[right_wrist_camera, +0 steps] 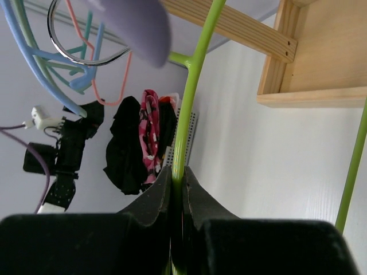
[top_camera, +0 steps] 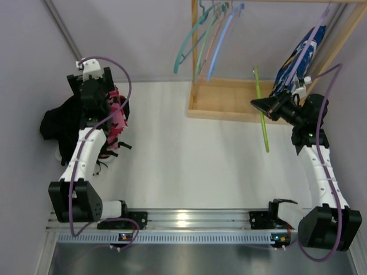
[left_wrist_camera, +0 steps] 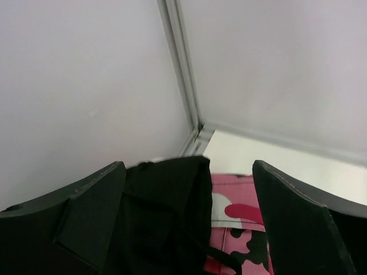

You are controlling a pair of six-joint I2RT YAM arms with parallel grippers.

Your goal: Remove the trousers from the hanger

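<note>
The right pincer is clamped on the rod of a lime-green hanger, which looks bare and slants across the desk from 12 toward 6 o'clock in the overhead view. Only 1 garment is off the desk: the blue-and-white patterned trousers, hanging just beside that pincer at about 1 o'clock, their long axis running from 1 down to 7 o'clock. What carries them at the top I cannot tell. The right arm is by far the nearer, so I judge this pair is its job, and it would first need to free its grip. The left pincer hangs with its fingers apart over the other 2 pairs, the black trousers and the pink-red camouflage trousers, heaped at the desk's 9 o'clock edge.
</note>
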